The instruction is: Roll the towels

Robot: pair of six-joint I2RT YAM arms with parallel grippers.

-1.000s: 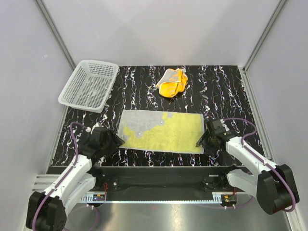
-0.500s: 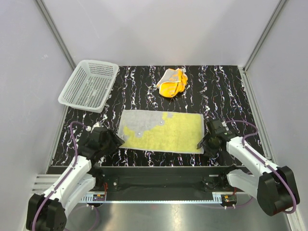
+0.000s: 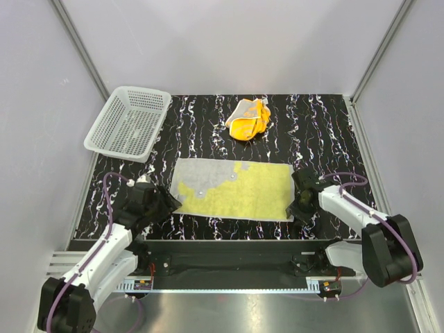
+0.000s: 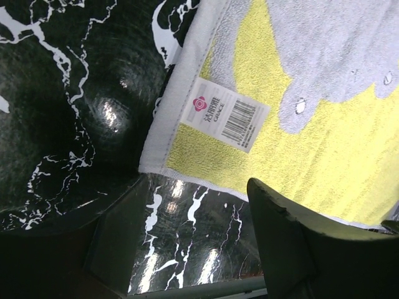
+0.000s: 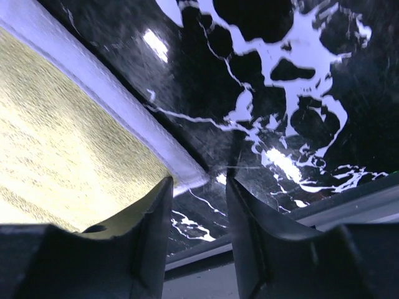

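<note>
Yellow towel [image 3: 232, 189] lies flat at the near centre of the counter [image 3: 326, 132]. Orange towel [image 3: 248, 118] lies crumpled at the far side, untouched.

Right gripper [image 5: 198, 187] has narrowed about the yellow towel's near right corner. A gap still shows and there is no pinch, so rolling has evidently not begun. Its wrist has turned a little since the earlier frame.

Left gripper [image 4: 199, 205] stays spread at the near left corner.

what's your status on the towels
Left end effector open at yellow towel near-left corner; right end effector closing at near-right corner. Towel flat, unrolled. Orange towel bunched beyond. Nothing in the way.
</note>
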